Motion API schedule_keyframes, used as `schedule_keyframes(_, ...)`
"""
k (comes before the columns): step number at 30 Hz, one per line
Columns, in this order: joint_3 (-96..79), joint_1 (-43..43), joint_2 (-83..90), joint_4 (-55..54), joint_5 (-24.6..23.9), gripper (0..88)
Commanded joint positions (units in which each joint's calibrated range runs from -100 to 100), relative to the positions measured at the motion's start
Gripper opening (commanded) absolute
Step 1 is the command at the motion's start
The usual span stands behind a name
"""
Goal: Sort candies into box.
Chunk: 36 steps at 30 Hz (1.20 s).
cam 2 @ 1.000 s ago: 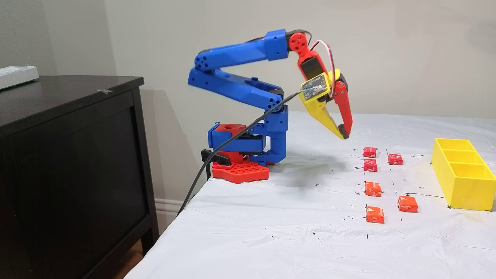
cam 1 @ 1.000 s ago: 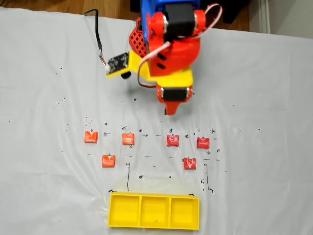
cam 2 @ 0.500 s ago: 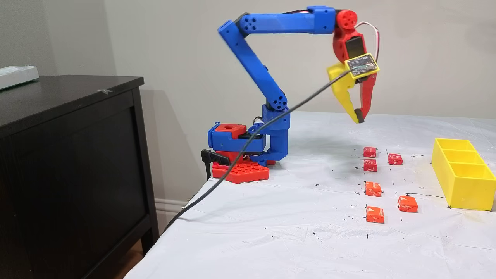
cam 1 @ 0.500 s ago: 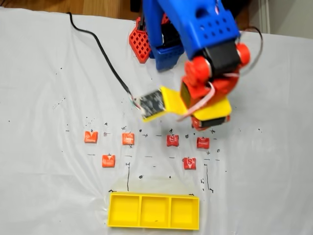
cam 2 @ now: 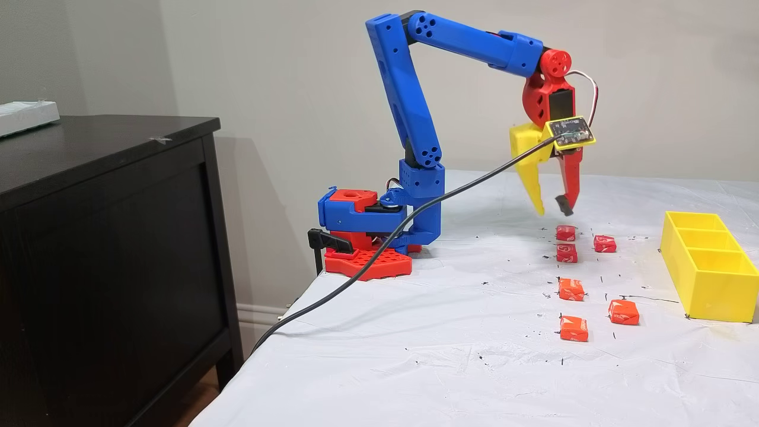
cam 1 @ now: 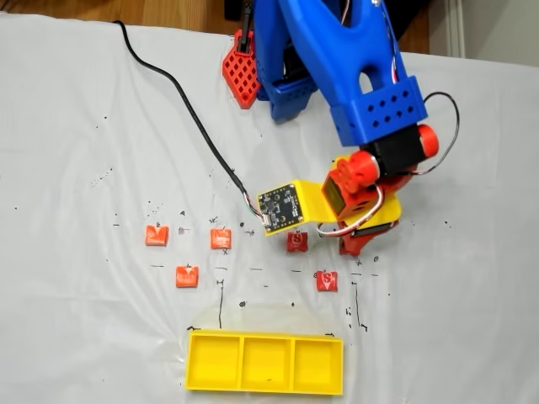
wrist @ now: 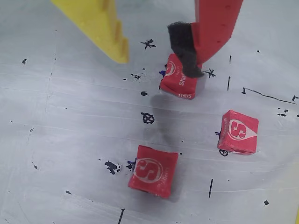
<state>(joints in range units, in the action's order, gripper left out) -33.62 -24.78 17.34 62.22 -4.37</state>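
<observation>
Candies (cam 2: 565,233) lie on the cloth beneath the pincer (cam 2: 552,209), its jaws spread apart

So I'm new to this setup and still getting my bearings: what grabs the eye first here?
The tall blue arm, bent over the white table cover, its open hand hanging just above a red candy. Then the six candies, three red and three orange, and the empty yellow three-compartment tray beyond them.
</observation>
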Motion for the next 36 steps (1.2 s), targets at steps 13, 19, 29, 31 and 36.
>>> schedule_keyframes(13,8.4,-1.2,-4.9,-0.9,-0.3,28.5)
schedule_keyframes(19,9.6,-1.7,-6.3,0.1,-0.3,32.3)
schedule_keyframes(29,11.7,-1.9,-11.2,-0.5,-0.3,34.0)
schedule_keyframes(31,12.3,-1.9,-12.1,-0.9,-0.3,33.2)
schedule_keyframes(36,12.3,-2.4,-13.7,-1.4,-0.2,32.3)
